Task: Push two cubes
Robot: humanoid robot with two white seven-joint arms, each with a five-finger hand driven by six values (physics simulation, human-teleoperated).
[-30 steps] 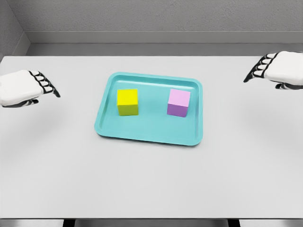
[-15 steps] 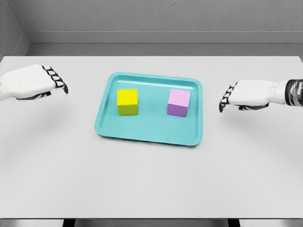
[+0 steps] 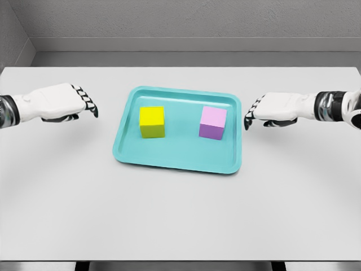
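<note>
Cubes come first: a yellow cube sits in the left half of a teal tray, and a pink cube sits in the right half, the two well apart with bare tray floor between them. Neither cube is touched by anything, and both stand square and upright. The tray lies near the middle of the white table. Outside the tray's left rim, the left robot hand hovers near the yellow cube's side but apart from the tray, its fingers curled downward and holding nothing. On the other side, the right robot hand sits just beside the tray's right rim, level with the pink cube, fingers likewise curled and empty. As a judgement, the pushing has not begun: both hands look posed on the outer flanks, and what is left is to reach over the rims, meet each cube's outer face, and shove the pair, probably toward each other.
</note>
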